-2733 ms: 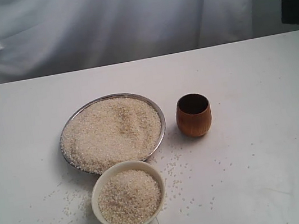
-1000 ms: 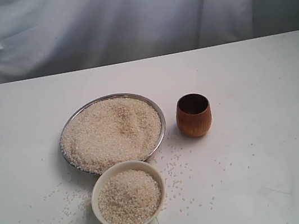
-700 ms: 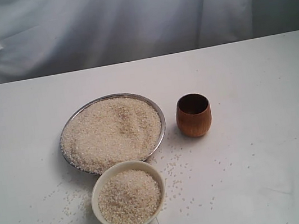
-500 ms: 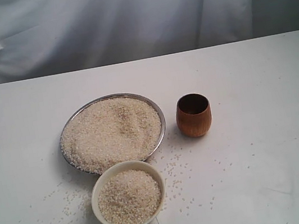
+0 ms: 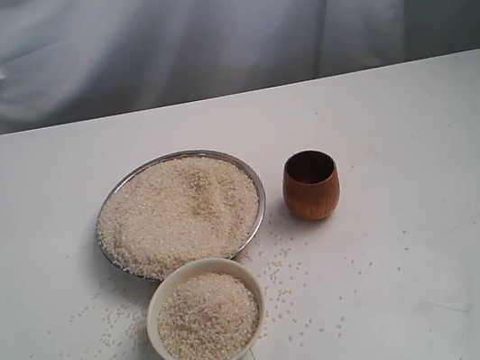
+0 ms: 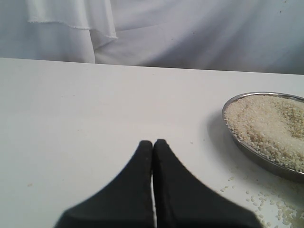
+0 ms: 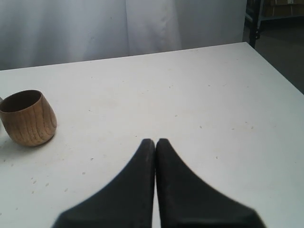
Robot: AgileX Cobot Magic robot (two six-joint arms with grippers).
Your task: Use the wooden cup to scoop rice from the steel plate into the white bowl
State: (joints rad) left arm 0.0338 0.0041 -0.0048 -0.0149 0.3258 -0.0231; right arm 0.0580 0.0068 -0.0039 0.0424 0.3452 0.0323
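Both pincers closed, tips pressed together

The wooden cup (image 7: pixel 27 118) stands upright on the counter (image 5: pixel 415 134), well apart from the right pincer (image 7: pixel 155 141). The left pincer (image 6: pixel 152 142) is well away from the steel plate (image 5: pixel 257 182), which is heaped with rice (image 5: pixel 179 210). The white bowl (image 5: pixel 155 305), just beside the plate, is nearly full.

Reddish-brown wooden cup (image 5: pixel 311 189), beige rice (image 5: pixel 179 211)
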